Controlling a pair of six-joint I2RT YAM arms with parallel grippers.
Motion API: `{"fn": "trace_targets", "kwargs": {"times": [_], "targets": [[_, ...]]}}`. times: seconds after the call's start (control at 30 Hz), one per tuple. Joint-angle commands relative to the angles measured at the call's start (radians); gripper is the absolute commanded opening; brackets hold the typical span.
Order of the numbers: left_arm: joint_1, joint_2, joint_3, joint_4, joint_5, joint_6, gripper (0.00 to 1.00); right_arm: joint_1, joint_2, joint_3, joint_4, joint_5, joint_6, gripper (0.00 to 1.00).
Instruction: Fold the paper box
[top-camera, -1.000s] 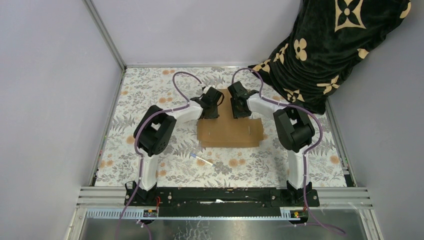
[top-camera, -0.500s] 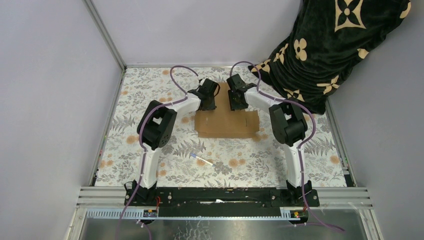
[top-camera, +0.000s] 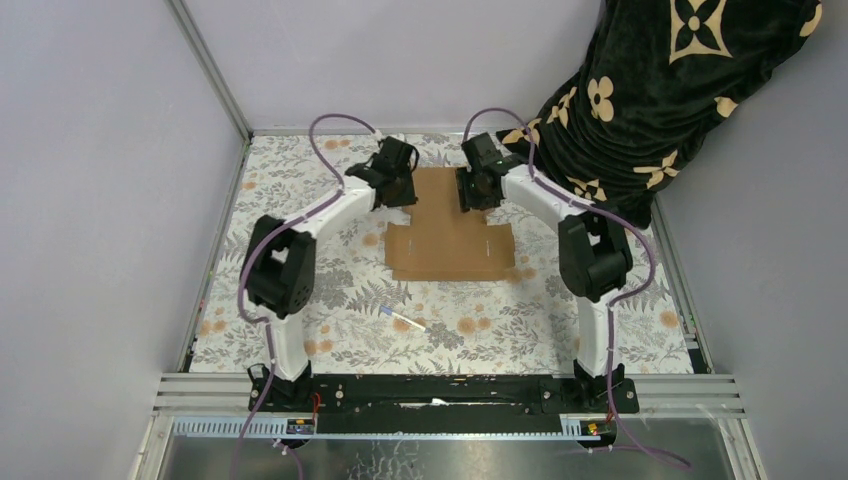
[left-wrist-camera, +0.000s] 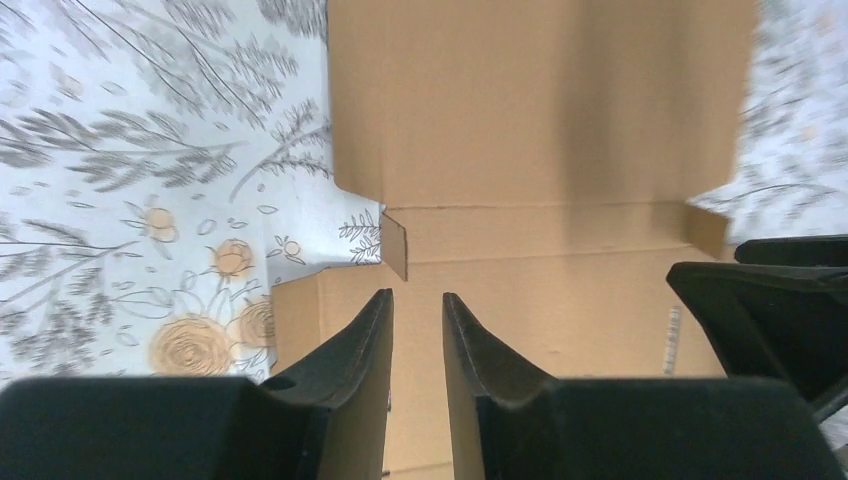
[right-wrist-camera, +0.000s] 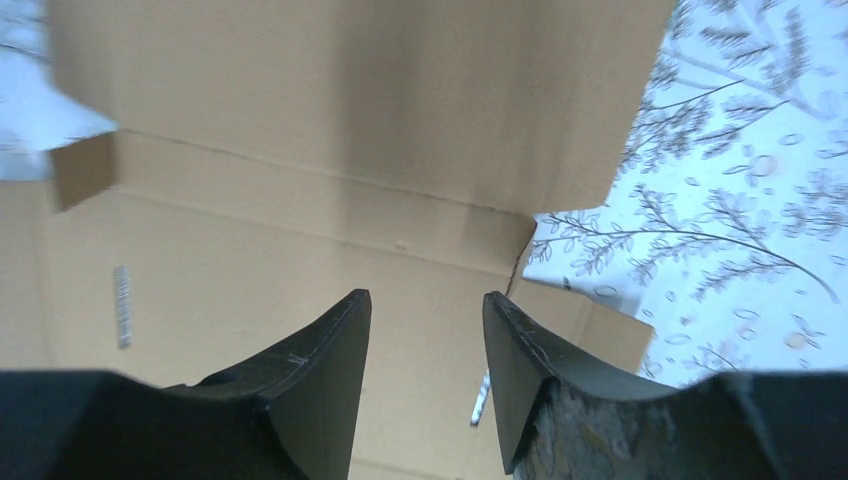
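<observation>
The paper box (top-camera: 450, 250) is a flat brown cardboard sheet lying on the flowered table cover, with a narrower panel reaching toward the far wall. My left gripper (top-camera: 400, 195) hangs at that panel's left edge and my right gripper (top-camera: 472, 198) at its right edge. In the left wrist view the left gripper (left-wrist-camera: 417, 295) stands open by a narrow gap, nothing between its fingers, above the paper box (left-wrist-camera: 540, 120) near a small raised tab. The right gripper (right-wrist-camera: 427, 295) is open wider over the paper box (right-wrist-camera: 300, 130), also holding nothing.
A small white stick (top-camera: 403, 320) lies on the cover in front of the sheet. A black cloth with tan flower marks (top-camera: 650, 100) hangs over the back right corner. Grey walls close in the left, back and right sides.
Both arms have reached farther toward the back wall. The cardboard's far panel now shows flat between them, the sheet sits a little farther back, and the right jaws have spread wider.
</observation>
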Motion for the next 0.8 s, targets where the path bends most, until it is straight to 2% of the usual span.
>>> {"fn": "trace_targets", "kwargs": {"times": [0.0, 0.13, 0.27, 0.33, 0.43, 0.57, 0.77], "targets": [[0.015, -0.133, 0.046, -0.052, 0.007, 0.028, 0.32, -0.024, -0.176, 0.079, -0.054, -0.047, -0.008, 0.54], [0.015, -0.225, -0.011, -0.074, 0.008, 0.016, 0.32, -0.033, -0.257, 0.016, -0.092, -0.033, 0.000, 0.56], [0.015, -0.368, -0.210, -0.046, -0.004, -0.030, 0.30, -0.046, -0.407, -0.211, -0.046, -0.004, 0.030, 0.55], [0.015, -0.445, -0.328, -0.012, -0.012, -0.060, 0.18, -0.066, -0.492, -0.350, -0.006, -0.005, 0.053, 0.51], [0.017, -0.554, -0.482, 0.036, -0.017, -0.104, 0.00, -0.089, -0.593, -0.520, 0.038, -0.011, 0.086, 0.38], [0.017, -0.625, -0.620, 0.078, -0.024, -0.140, 0.00, -0.099, -0.678, -0.692, 0.110, -0.034, 0.124, 0.36], [0.017, -0.644, -0.743, 0.157, 0.011, -0.179, 0.00, -0.099, -0.660, -0.826, 0.185, -0.041, 0.163, 0.37]]}}
